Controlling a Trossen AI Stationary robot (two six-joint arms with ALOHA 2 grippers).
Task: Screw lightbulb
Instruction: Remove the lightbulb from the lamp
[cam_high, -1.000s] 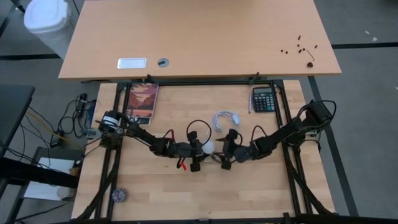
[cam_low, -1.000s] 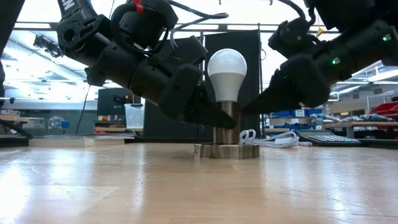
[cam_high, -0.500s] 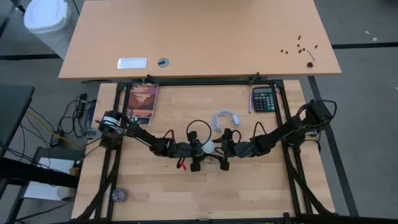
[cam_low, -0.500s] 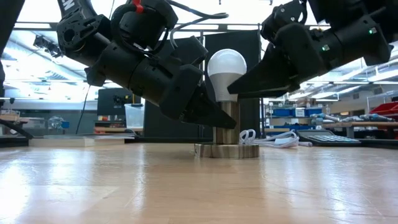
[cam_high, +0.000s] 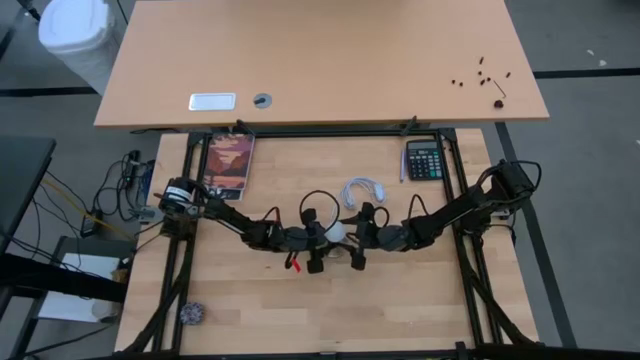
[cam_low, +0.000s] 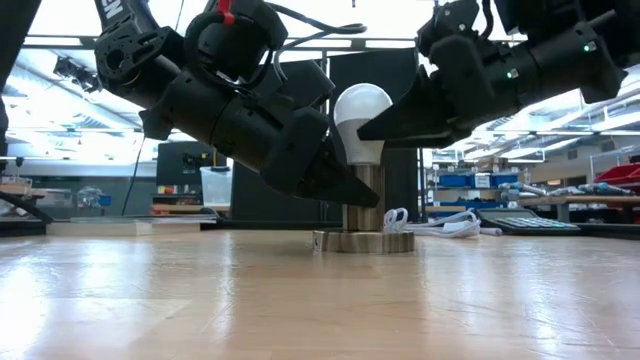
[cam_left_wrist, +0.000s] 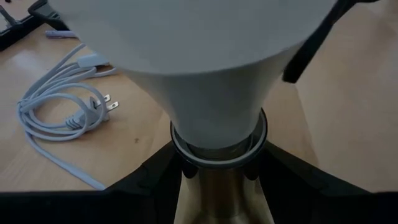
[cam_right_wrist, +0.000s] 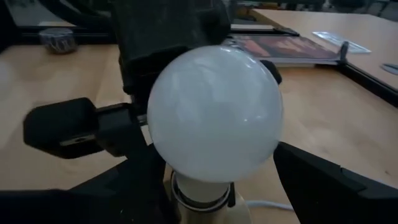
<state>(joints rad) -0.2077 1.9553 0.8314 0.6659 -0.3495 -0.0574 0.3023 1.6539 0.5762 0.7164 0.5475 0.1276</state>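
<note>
Lightbulb (cam_low: 362, 120): upright in socket (cam_low: 364, 215). Right gripper (cam_low: 375, 128): has closed in, jaws open astride globe, ready to twist. Left gripper (cam_low: 350, 190): jaws clamp socket stem.

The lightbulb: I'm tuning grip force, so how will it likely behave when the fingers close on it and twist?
The lightbulb has a smooth, rounded white globe, so the right gripper may slip on it. It looks thin-shelled, so probably light and fragile. It stands upright in the socket, whose stem the left gripper braces, so tipping seems unlikely.
</note>
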